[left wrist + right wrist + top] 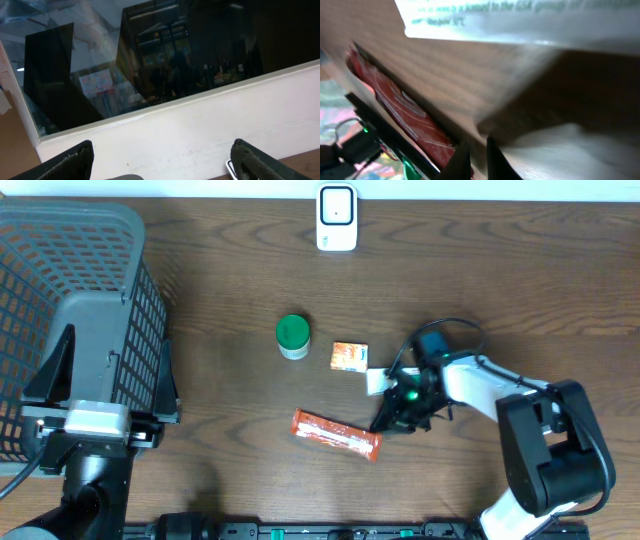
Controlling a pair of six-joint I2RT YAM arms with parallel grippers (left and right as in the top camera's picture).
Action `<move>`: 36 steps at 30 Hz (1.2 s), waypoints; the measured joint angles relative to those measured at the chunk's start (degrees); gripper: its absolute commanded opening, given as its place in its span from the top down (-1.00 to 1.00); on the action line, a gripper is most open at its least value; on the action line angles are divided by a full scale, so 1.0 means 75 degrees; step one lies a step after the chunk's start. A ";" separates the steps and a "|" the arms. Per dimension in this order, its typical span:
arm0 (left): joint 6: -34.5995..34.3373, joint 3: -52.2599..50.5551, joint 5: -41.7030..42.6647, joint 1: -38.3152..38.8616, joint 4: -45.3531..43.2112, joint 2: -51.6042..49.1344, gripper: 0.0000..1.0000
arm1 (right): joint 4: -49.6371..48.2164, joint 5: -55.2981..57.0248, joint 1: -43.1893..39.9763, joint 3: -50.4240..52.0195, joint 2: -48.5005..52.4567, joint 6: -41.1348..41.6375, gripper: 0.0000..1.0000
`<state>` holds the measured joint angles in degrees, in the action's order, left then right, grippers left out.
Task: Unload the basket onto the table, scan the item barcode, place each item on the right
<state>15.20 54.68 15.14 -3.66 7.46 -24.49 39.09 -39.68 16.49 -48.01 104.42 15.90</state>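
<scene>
A red snack bar [336, 434] lies flat on the wooden table, front of centre. My right gripper [386, 420] is down at its right end. In the right wrist view the two dark fingers [492, 160] stand almost together beside the red wrapper [405, 115], and a sliver of red shows between them. The white scanner [337, 218] stands at the table's back edge. My left gripper [162, 162] is open and empty, facing a white wall and a dark window. A corner of the scanner [230, 169] shows by its right finger.
A grey mesh basket [70, 300] fills the left side above the left arm's base. A green-lidded jar [292, 335], a small orange packet [349, 355] and a white card [377, 380] lie mid-table, close to the right arm.
</scene>
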 measured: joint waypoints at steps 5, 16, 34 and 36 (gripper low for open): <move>0.0000 0.0000 0.0000 0.0000 0.0000 0.0000 -0.74 | -0.0017 -0.0079 0.0985 0.0085 -0.0035 -0.0026 0.93; 0.0000 0.0000 0.0000 0.0000 0.0000 0.0000 -0.74 | -0.0568 -0.0289 0.2110 0.0169 -0.0035 0.0233 0.59; 0.0000 0.0000 0.0000 0.0000 0.0000 0.0000 -0.74 | -0.2075 -0.0376 0.0801 -0.0530 -0.0294 0.0527 -0.99; 0.0000 0.0000 0.0000 0.0000 0.0000 0.0000 -0.74 | -0.1644 -0.0017 0.0845 -0.0490 -0.0606 0.0425 -0.98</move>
<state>15.20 54.68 15.14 -3.66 7.46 -24.49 26.76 -39.81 22.83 -51.68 99.88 19.09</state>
